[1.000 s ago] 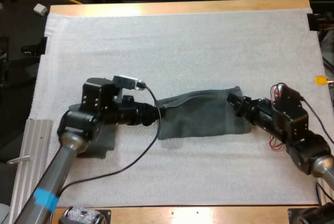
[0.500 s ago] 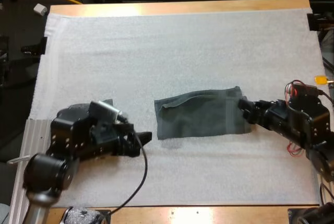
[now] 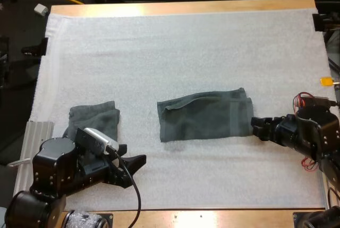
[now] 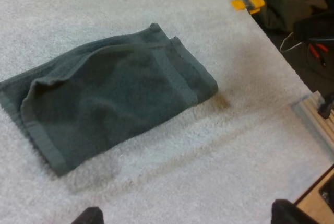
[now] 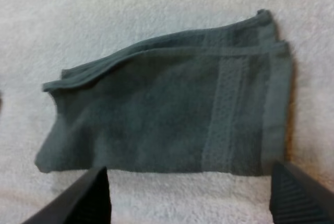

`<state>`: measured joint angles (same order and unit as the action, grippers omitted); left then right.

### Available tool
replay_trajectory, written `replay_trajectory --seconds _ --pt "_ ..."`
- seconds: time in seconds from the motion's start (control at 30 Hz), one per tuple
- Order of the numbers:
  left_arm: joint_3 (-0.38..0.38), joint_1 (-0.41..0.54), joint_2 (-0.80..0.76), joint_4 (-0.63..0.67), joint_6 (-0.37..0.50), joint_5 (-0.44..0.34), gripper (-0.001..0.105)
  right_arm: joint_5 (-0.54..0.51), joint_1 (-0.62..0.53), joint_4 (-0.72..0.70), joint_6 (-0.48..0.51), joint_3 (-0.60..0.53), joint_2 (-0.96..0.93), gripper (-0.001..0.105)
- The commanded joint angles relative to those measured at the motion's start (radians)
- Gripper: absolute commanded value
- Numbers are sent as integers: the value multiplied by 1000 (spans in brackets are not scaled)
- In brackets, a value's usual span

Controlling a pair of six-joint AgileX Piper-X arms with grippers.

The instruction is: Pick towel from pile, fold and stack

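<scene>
The dark grey-green towel (image 3: 204, 115) lies flat near the middle of the white mat (image 3: 186, 47), doubled over, its banded end at 3 o'clock. Its top layer is puckered at 9 o'clock. Both end effectors are spread wide and grip nothing: the right end effector (image 3: 257, 128) is just off the towel's 3 o'clock end, the left end effector (image 3: 133, 169) well apart at 8 o'clock. That probably leaves it free for another fold. At 9 o'clock, a second towel (image 3: 95, 119) is partly covered by the left arm; whether it is 1 piece or a stack is unclear.
</scene>
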<state>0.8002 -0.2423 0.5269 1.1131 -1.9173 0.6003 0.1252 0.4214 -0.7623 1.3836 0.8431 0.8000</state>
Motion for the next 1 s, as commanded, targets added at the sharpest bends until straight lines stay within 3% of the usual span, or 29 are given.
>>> replay_trajectory --seconds 0.0,0.23,0.47,0.73,0.97 --pt "4 -3 -19 19 -10 -27 62 -29 -3 -22 27 10 7 62" --pt "5 -2 -5 7 -19 -37 62 -67 -16 20 67 8 122 63" --pt "5 0 -14 13 -13 -22 62 -30 -95 45 88 9 208 63" --pt "5 0 -11 11 -18 12 62 182 -297 81 169 12 377 63" --pt "7 0 -11 6 -33 13 62 353 -386 124 196 13 533 63"
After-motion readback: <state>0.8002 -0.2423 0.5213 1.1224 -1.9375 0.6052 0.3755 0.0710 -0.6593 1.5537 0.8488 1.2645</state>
